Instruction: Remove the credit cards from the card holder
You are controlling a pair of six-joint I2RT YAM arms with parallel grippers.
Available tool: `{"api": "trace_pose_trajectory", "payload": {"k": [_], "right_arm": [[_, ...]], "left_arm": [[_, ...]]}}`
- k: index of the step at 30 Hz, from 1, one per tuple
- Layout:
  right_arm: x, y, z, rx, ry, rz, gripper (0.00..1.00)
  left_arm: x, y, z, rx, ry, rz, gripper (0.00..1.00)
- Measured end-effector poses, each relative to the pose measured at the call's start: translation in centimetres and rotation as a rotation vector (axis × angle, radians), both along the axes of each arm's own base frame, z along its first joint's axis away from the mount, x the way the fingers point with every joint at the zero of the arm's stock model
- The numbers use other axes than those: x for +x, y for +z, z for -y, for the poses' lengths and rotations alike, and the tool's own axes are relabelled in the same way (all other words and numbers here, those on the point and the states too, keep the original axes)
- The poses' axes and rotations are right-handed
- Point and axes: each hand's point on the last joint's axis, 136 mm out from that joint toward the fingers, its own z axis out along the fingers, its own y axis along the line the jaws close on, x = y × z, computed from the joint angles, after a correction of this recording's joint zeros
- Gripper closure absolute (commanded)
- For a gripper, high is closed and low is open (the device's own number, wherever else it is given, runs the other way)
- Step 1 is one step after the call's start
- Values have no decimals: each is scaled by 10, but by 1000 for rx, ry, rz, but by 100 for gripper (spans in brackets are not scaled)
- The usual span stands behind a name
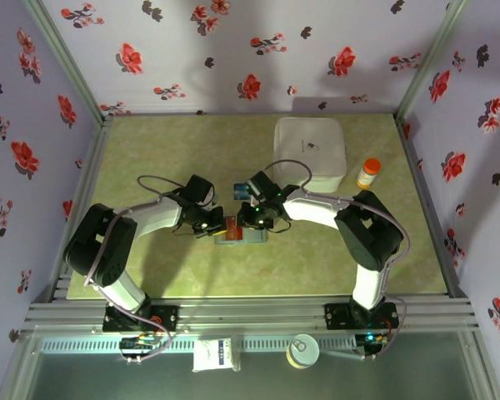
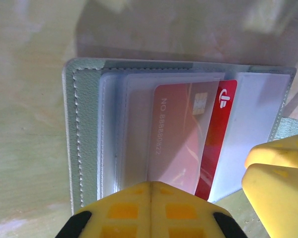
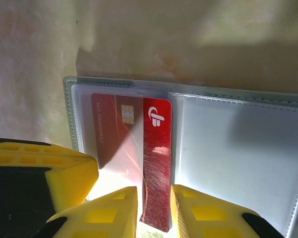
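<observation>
The grey-blue card holder [image 1: 242, 235] [image 2: 84, 134] [image 3: 238, 148] lies open on the table between both arms. A red credit card [image 2: 222, 119] [image 3: 158, 158] sits partly under a clear sleeve, its bare red strip showing and its near end poking past the holder's edge. My right gripper [image 1: 255, 218] [image 3: 155, 210] is narrowly open. One fingertip [image 3: 114, 208] rests over the sleeved part and the other sits just beside the card's edge. My left gripper [image 1: 210, 222] [image 2: 151, 191] is shut, its tips pressing on the holder's near edge. A small blue card [image 1: 242, 190] lies behind the holder.
A big white square box [image 1: 310, 152] stands at the back right, with an orange pill bottle [image 1: 368, 172] beside it. The two grippers sit very close together over the holder; the right one's yellow fingers [image 2: 278, 173] show in the left wrist view.
</observation>
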Motion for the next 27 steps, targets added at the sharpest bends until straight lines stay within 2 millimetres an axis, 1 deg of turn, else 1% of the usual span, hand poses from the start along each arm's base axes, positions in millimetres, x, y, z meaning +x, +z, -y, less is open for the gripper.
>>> {"api": "trace_pose_trajectory", "payload": {"k": [10,19,27], "right_arm": [[3,5,-7,49,-2,1,75],[2,-5,-3,31,-7,-19,75],[1,-11,-5,37,-2,-29,74]], "left_arm": [[0,-3,-2,15,0,-4,100],[1,-3,-1,14,-2,-1,100],[1,-3,-1,15,-2,-1,100]]}}
